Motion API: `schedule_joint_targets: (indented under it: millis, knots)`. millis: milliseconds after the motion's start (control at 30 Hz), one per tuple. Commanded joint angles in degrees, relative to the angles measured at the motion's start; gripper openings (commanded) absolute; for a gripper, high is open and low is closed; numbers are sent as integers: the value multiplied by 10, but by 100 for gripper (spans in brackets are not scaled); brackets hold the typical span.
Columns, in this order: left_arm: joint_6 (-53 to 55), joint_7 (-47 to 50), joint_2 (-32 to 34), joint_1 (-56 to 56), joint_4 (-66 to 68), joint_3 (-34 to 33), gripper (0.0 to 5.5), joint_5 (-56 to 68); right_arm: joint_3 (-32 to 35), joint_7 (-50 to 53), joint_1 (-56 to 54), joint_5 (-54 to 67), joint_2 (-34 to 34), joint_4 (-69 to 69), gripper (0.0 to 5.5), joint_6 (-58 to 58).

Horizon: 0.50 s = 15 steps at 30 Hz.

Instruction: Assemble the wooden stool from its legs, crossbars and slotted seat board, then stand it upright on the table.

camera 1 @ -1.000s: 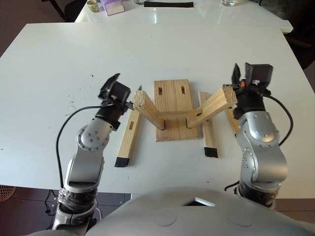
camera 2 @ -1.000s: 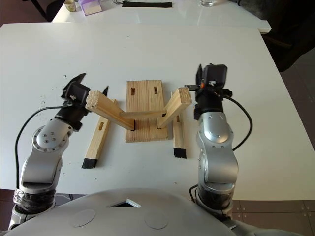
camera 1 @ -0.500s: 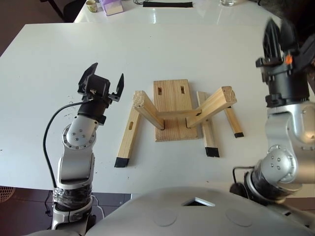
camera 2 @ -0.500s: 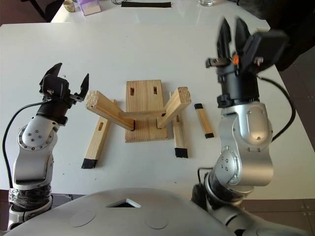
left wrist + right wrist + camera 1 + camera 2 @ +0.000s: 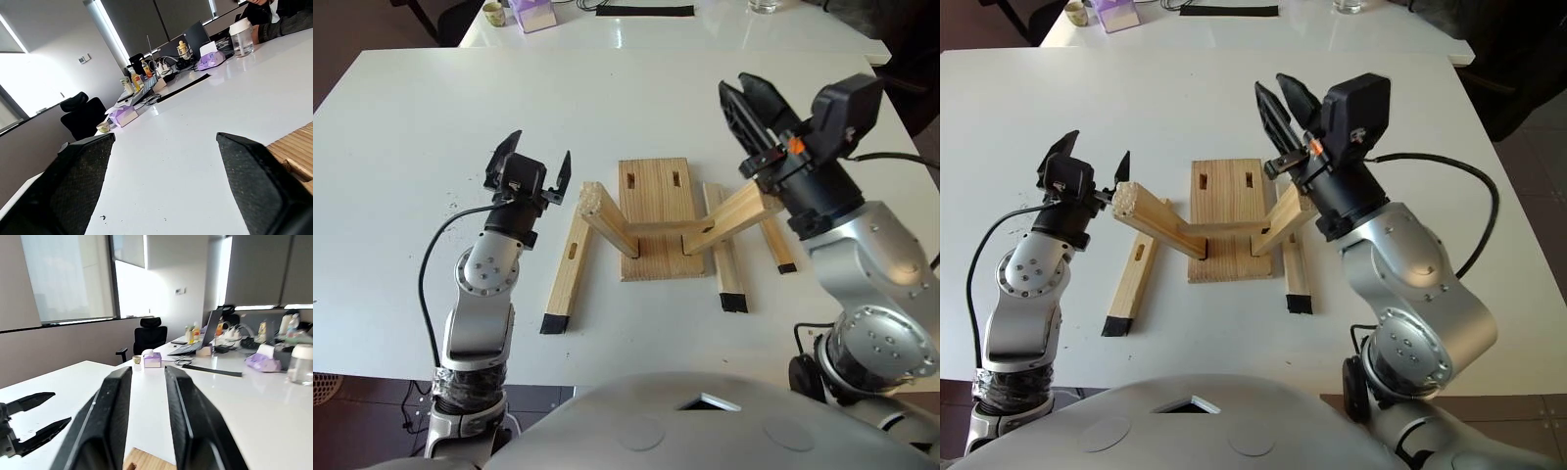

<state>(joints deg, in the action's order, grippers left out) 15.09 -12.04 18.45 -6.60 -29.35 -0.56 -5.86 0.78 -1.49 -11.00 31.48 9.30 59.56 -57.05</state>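
Observation:
The slotted seat board point(image 5: 655, 201) lies flat mid-table. On it stands a frame of two slanted legs, the left one point(image 5: 605, 220) and the right one point(image 5: 732, 217), joined by a crossbar point(image 5: 656, 227). My left gripper point(image 5: 542, 145) is open just left of the left leg's top, holding nothing; the slotted board point(image 5: 293, 152) shows beside one finger in the left wrist view. My right gripper point(image 5: 732, 83) hangs raised above the right leg, fingers narrowly open and empty. Two loose legs point(image 5: 566, 272) point(image 5: 724, 257) and a short bar point(image 5: 779, 247) lie flat beside the board.
Behind this white table point(image 5: 431, 108) a second table carries a purple box point(image 5: 536, 12), a cup point(image 5: 496, 12), a black strip point(image 5: 646, 9) and a glass point(image 5: 766, 5). The near table edge runs just below the loose legs.
Both grippers let go of the standing legs and drew away. Now the right gripper has swung back left above the right leg, and the left has returned close to the left leg.

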Motion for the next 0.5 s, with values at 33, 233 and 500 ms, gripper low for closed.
schedule_joint_targets:
  millis: [33,233,500]
  knots:
    - [-10,-3,2,-7,6,18,386,-16,-12,3,-16,3,-9,-28,120,10]
    - [-55,-10,19,-50,40,24,386,-32,155,40,-171,79,-9,-61,120,67]
    - [-178,-69,59,-90,141,62,386,-37,141,-15,42,-10,110,-216,120,85]
